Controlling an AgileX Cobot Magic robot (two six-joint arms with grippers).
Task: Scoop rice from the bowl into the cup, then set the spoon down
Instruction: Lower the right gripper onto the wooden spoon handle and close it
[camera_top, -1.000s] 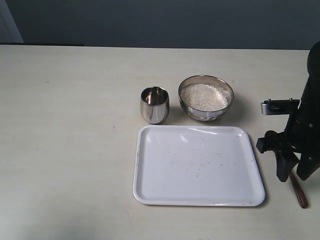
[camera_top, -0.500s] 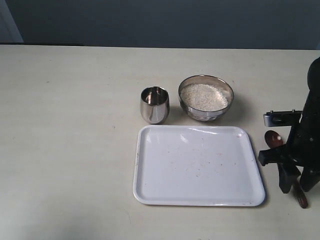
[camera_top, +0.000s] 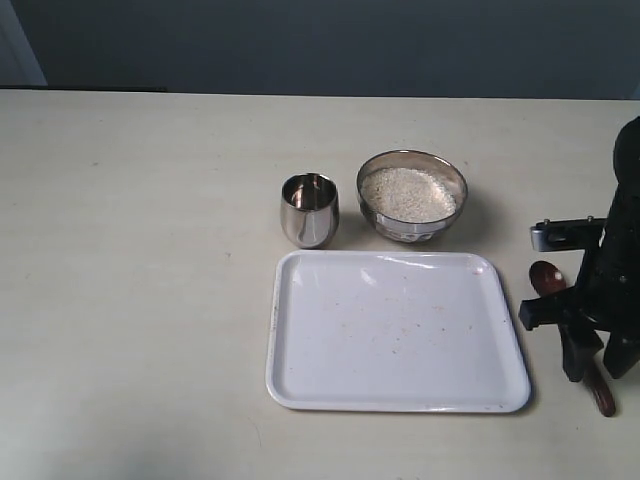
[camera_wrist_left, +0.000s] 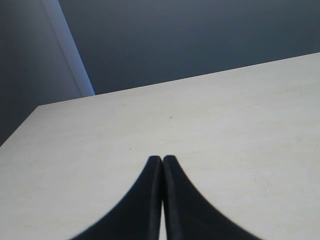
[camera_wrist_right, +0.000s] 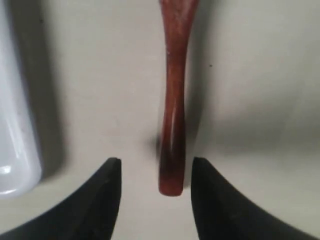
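The steel bowl (camera_top: 411, 195) holds white rice (camera_top: 407, 192) at the table's middle back, and the small steel cup (camera_top: 309, 210) stands just to its left. To the right of the tray the reddish-brown wooden spoon (camera_top: 546, 277) lies flat on the table. My right gripper (camera_top: 597, 368) hangs open low over the handle. In the right wrist view the spoon (camera_wrist_right: 174, 100) runs away from the open right gripper (camera_wrist_right: 156, 165), its handle end lying between the two fingers, touching neither. My left gripper (camera_wrist_left: 162, 159) is shut and empty above bare table.
A white rectangular tray (camera_top: 300, 380) with a few stray specks lies in front of the cup and bowl; its rim (camera_wrist_right: 15, 125) shows beside the spoon in the right wrist view. The table's right edge is close to the right arm.
The right arm has moved down and toward the table's front along the spoon, uncovering the spoon's oval bowl. Cup, bowl and tray have not moved.
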